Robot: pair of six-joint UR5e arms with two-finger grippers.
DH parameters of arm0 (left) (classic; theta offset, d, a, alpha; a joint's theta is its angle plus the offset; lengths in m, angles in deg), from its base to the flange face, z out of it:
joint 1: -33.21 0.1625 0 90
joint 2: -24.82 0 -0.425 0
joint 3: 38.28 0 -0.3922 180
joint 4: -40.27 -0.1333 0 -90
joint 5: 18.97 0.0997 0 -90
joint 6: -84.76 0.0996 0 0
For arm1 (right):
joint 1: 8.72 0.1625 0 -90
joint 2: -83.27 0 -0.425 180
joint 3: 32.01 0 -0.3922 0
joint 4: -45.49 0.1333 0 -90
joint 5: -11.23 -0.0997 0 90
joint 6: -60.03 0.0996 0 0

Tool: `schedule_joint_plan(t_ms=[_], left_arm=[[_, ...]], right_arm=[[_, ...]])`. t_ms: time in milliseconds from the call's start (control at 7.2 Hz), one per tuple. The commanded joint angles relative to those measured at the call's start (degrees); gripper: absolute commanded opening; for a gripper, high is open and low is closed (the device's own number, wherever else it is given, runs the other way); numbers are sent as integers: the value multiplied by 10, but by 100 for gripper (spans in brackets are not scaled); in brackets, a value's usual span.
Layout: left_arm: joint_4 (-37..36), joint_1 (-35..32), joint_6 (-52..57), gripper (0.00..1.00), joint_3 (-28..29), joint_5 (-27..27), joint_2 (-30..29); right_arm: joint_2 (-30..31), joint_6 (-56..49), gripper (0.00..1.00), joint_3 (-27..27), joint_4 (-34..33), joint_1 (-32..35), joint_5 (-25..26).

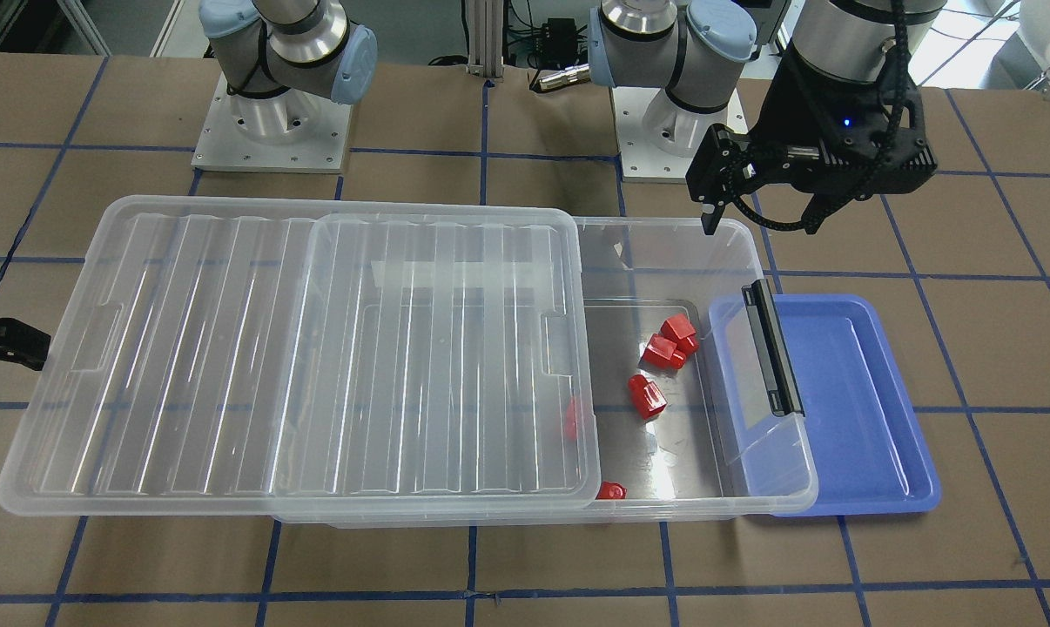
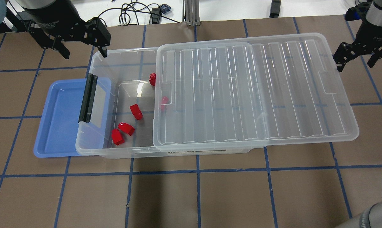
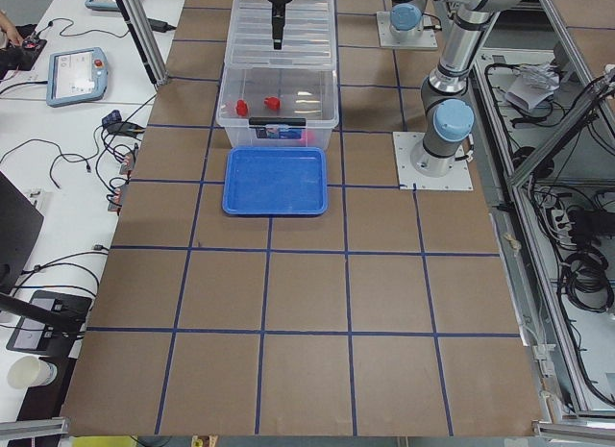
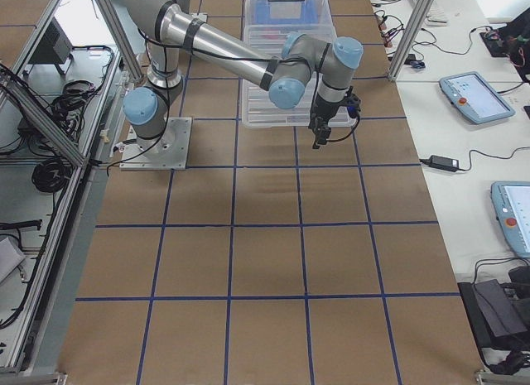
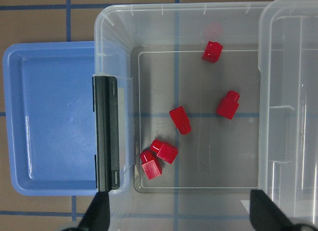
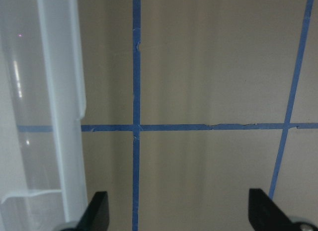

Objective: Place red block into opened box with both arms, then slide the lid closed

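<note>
Several red blocks (image 2: 136, 111) lie on the floor of the clear box (image 2: 124, 52), one (image 2: 164, 100) under the lid's edge. In the left wrist view the red blocks (image 5: 180, 119) are spread near the black bar (image 5: 106, 136). The ribbed lid (image 2: 257, 91) rests on the box, slid toward my right side, so the left third stays uncovered. My left gripper (image 2: 84, 52) hangs open and empty above the box's far left corner. My right gripper (image 2: 355, 61) is open and empty just beyond the lid's right end, apart from it.
A shallow blue tray (image 2: 58, 117) lies partly under the box's left end, nothing in it. The lid overhangs the box's right end. Brown table (image 2: 197, 196) with blue tape lines runs along the near side. Arm bases (image 1: 272, 122) stand behind the box.
</note>
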Motion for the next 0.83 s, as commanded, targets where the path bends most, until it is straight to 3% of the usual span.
schedule_joint_plan(t_ms=[0,694], left_arm=[[4,-1,-1,100,3,-2,-1],[10,0,0,100,-2,2,12]], right_arm=[[2,7,100,-1,14,2,-6],[1,134,100,-1,29,68,-36]])
